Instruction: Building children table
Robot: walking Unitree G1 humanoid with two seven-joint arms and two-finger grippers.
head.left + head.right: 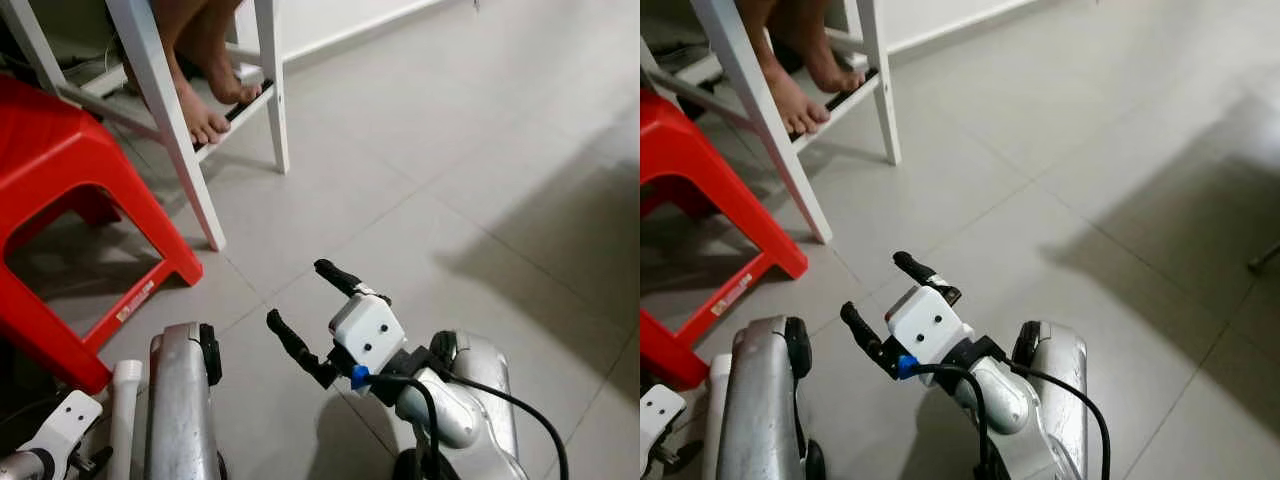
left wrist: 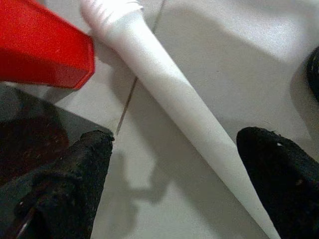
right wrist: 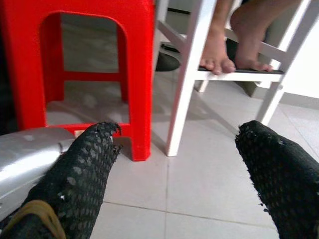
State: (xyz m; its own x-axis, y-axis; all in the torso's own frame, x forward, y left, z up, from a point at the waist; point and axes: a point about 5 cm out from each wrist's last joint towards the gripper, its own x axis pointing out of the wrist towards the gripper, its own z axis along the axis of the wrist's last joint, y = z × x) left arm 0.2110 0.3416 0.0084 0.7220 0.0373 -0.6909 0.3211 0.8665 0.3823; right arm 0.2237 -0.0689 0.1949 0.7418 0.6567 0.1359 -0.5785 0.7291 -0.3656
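The step looked like fetching a part: beside the red stool [image 1: 60, 190], the left gripper [image 2: 174, 184] hung wide open and empty over the white table leg [image 2: 169, 94], needing descent and closure; the right gripper [image 1: 305, 315] gaped idle.

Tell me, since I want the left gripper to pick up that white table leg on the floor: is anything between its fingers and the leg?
Nothing visible is. The left gripper is open, and the white table leg lies on the tiles between its fingers. The red stool stands beside the leg's ribbed end, not in the way.
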